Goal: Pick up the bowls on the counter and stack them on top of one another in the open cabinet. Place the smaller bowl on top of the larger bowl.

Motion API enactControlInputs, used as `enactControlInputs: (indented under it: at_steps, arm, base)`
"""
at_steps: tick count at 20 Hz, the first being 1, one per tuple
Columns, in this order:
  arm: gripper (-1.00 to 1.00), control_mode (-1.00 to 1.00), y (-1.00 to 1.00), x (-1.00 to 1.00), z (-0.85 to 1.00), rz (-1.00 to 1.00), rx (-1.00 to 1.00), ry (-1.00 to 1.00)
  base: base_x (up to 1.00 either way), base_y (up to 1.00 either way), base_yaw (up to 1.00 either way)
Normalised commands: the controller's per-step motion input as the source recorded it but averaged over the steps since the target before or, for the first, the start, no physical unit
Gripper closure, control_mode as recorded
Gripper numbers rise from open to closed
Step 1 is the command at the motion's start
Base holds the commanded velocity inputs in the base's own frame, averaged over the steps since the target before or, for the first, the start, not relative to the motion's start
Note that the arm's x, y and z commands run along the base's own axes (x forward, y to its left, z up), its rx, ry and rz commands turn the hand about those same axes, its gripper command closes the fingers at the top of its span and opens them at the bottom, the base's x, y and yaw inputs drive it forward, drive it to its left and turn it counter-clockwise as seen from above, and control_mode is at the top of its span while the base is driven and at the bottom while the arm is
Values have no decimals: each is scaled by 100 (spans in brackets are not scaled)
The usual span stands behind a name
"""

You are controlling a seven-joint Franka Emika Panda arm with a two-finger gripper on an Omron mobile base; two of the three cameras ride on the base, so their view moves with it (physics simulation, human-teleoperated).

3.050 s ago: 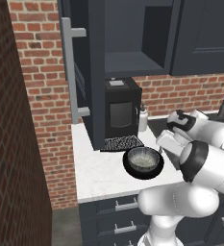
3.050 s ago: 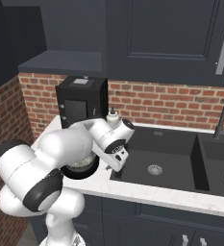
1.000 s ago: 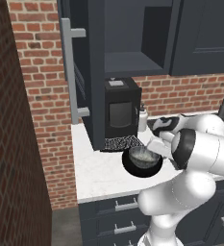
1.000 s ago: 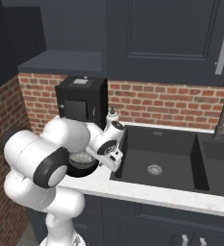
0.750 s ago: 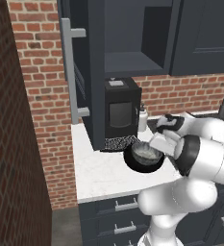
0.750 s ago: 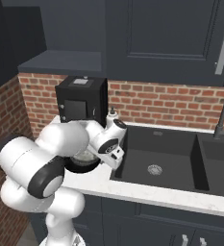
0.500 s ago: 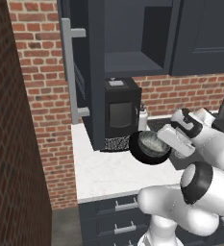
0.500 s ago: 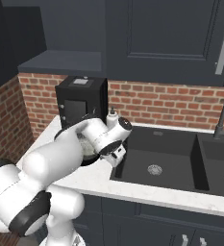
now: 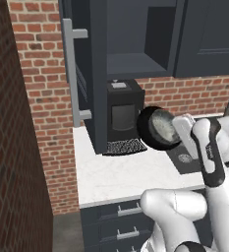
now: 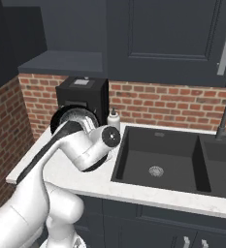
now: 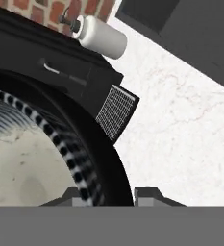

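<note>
Even, flat rendered light — no strong source, only soft shadow under the open cabinet (image 9: 135,59) and behind the coffee machine (image 9: 123,110). The worktop (image 9: 116,170) reads bright, without glare. Hand view close-up looks coarse, slightly blurred — edges undistorted.

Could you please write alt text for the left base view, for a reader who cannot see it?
The white robot arm holds a black bowl tilted on its side above the white marble counter, in front of the black coffee machine. Above, the dark cabinet stands open.
</note>
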Motion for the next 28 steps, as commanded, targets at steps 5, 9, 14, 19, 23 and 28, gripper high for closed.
enactControlInputs:
  at_steps: [5,9,14,19,23,28]
  arm:
    - [100,-100,27,-41,100,-24,5,-12]
    - [100,-100,9,-43,100,-12,1,-4]
    - [100,-100,0,-47,100,-16,0,3]
    - [100,-100,17,-13,100,-12,0,11]
    - [100,-100,59,8,97,-3,-10,34]
    - [100,-100,61,20,13,1,-8,21]
  base:
    - [0,0,0]
    - [0,0,0]
    - [0,0,0]
    - [0,0,0]
    - [0,0,0]
    - [0,0,0]
